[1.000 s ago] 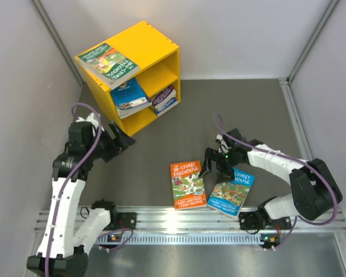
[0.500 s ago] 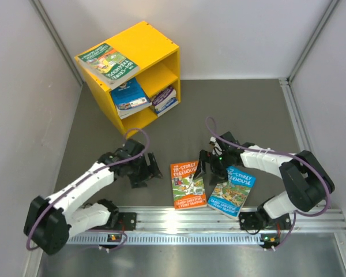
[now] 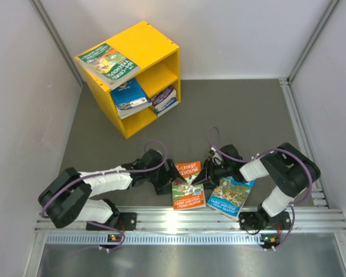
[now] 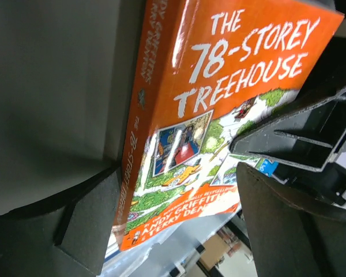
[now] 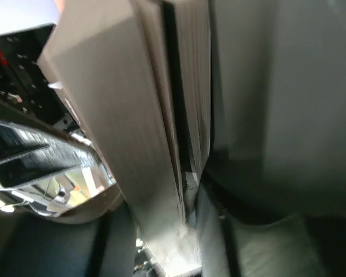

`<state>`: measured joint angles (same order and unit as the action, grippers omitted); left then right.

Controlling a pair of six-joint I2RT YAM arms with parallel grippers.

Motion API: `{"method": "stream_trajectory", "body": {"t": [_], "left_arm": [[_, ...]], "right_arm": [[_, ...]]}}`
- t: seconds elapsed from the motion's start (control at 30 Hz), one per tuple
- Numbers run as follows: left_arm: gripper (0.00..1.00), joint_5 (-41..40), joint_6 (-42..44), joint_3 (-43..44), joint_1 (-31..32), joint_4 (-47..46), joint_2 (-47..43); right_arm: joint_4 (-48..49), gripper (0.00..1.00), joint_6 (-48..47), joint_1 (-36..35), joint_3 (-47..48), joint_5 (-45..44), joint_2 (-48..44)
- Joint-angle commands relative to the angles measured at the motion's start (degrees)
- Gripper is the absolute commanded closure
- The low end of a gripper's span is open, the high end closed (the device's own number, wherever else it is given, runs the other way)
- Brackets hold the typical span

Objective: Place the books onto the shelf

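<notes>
Grey tabletop; yellow shelf upper left. Orange book lower centre, not yet shelved. Left gripper jaws wide apart, book between them. Right gripper at page edge; cannot tell if clamped. Best: grip full thickness before lifting, left steadying spine. Left wrist view alone shows title and spine; right wrist view only blurred pages.

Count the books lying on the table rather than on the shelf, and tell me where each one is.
2. The orange book lies at the near middle of the table. The blue book lies just right of it. The arms cover some of the surface, so another could be hidden.
</notes>
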<state>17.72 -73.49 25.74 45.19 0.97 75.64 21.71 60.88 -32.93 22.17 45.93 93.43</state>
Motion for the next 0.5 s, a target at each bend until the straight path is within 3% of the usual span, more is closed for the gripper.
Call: {"method": "stream_trajectory", "body": {"t": [0.0, 0.1, 0.13, 0.23, 0.4, 0.47], "left_arm": [[0.14, -1.2, -2.8, -3.1, 1.2, -13.7, 6.9], [0.15, -0.6, -3.7, -3.8, 1.5, -15.8, 7.2], [0.16, -0.6, -3.7, -3.8, 1.4, -15.3, 6.9], [0.16, -1.6, -2.6, -2.5, 1.4, -9.9, 4.0], [0.15, -8.5, 4.8, 4.2, 1.3, 8.1, -7.7], [0.14, -12.2, 6.4, 7.1, 1.3, 13.9, -12.2]], "right_arm": [[8.2, 0.66, 4.1, -2.6, -4.3, -6.3, 5.4], [9.1, 0.79, 5.3, -3.0, -4.1, -5.7, 3.7], [8.0, 0.88, 5.3, -3.1, -3.4, -5.6, 3.0], [0.8, 1.00, 3.0, -3.2, -0.7, -6.1, -1.3], [-16.8, 1.00, -2.3, -3.1, 9.1, -7.5, -13.1], [-17.6, 1.00, -1.1, -3.0, 11.6, -6.6, -17.3]]}}
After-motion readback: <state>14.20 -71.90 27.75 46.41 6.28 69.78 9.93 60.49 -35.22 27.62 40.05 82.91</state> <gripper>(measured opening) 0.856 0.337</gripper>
